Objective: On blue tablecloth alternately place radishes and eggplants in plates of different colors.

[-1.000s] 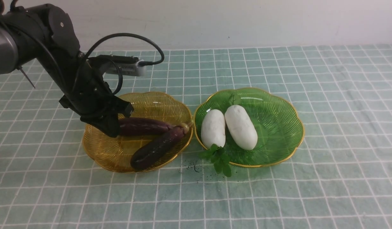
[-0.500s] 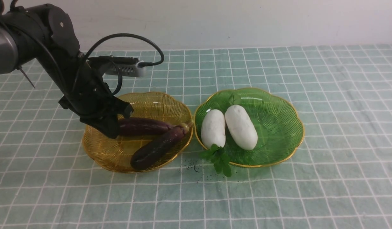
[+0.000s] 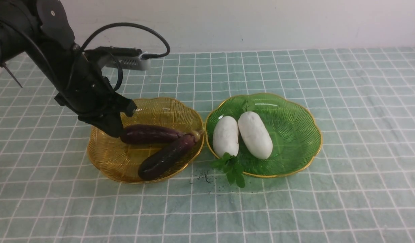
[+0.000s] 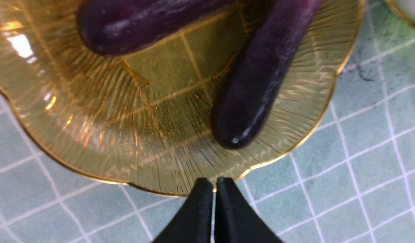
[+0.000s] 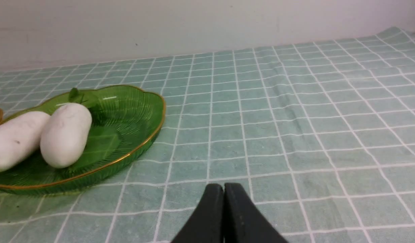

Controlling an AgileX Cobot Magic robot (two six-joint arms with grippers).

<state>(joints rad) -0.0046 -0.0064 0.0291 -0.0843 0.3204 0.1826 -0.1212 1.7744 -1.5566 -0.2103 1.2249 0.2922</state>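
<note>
Robot test bench, checked tablecloth, bare white wall

Two eggplants – radishes – plates

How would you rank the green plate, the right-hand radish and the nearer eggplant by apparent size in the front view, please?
1. green plate
2. and 3. right-hand radish and nearer eggplant: too alike to rank; the eggplant is longer but slimmer.

Open tablecloth right of green plate
</note>
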